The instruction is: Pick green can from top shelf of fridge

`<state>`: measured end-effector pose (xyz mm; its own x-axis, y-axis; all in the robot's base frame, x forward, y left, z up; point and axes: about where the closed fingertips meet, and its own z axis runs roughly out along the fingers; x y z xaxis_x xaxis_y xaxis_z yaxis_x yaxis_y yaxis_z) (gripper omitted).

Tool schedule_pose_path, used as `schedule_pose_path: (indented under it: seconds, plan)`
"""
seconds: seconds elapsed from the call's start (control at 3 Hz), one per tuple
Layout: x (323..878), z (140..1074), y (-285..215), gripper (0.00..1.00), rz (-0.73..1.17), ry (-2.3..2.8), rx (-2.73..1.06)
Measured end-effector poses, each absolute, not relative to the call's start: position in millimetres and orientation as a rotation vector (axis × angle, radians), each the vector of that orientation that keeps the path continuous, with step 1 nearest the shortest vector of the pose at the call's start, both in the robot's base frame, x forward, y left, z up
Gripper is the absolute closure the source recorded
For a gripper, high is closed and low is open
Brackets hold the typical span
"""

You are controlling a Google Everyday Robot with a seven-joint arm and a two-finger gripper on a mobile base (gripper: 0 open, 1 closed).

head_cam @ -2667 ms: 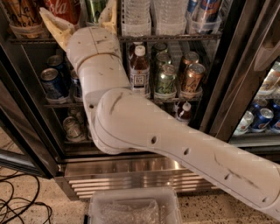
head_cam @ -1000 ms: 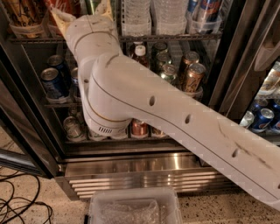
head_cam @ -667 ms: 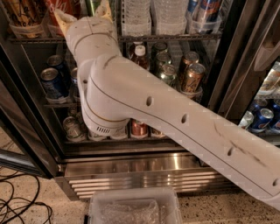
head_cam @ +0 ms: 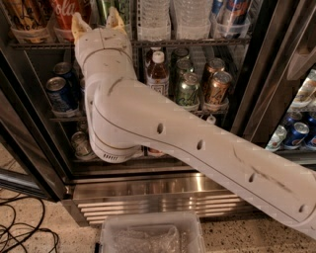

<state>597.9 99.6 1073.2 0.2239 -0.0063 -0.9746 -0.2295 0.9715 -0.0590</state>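
Note:
The fridge (head_cam: 148, 185) stands open, with a dark interior and wire racks. The top shelf (head_cam: 197, 43) runs across the top of the view. My gripper (head_cam: 95, 21) is at the left part of that shelf, with its tan fingers (head_cam: 77, 25) spread apart. Between and behind the fingers a strip of the green can (head_cam: 103, 7) shows; most of it is hidden or cut off by the top edge. A red cola can (head_cam: 64, 11) stands just left of it, behind the left finger. My white arm (head_cam: 163, 133) covers much of the lower racks.
Water bottles (head_cam: 155, 17) and cans (head_cam: 229, 12) stand to the right on the top shelf. The middle rack holds blue cans (head_cam: 59, 91), a brown bottle (head_cam: 158, 74), darker green cans (head_cam: 186, 91) and bronze cans (head_cam: 217, 88). A clear plastic bin (head_cam: 150, 234) and cables (head_cam: 19, 232) lie on the floor.
Since 2.7 s ago the gripper has stayed at the top shelf, shifting only a little. Over the last second it has hardly moved.

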Motion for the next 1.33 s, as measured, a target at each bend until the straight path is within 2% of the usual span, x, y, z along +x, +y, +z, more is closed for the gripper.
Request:
schedule_pose_path:
  seconds: [0.33,0.67,1.0,1.33]
  plan:
    - [598.5,1074.4,97.7,0.49,0.14,1.335,-0.188]
    - [600.7,1078.4,96.1,0.45,0.122,1.332,-0.181]
    - [605.5,1083.5,92.1,0.32,0.085,1.339,-0.164]
    - [605.8,1083.4,92.1,0.35,0.085,1.34,-0.164]
